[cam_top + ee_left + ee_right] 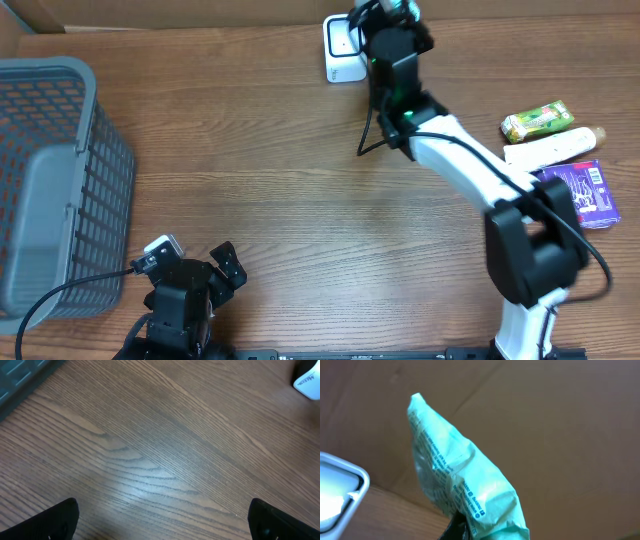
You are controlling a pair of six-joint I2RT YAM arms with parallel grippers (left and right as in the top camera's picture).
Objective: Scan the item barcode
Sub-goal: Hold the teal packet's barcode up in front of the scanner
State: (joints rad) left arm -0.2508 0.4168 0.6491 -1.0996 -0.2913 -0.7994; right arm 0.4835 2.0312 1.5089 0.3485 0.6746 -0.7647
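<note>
Green packet (465, 485) is hanging crumpled over the surface (280, 180), near the white scanner (335, 490), with the right hand (456, 529) clamping its lower edge. Creased film is likely risking an unread barcode, and the thin grip slippage. Left hand (162, 520) is idling, fingers apart.

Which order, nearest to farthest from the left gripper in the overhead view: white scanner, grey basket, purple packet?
From the left gripper:
1. grey basket, just to its left
2. white scanner, far centre
3. purple packet, far right
</note>
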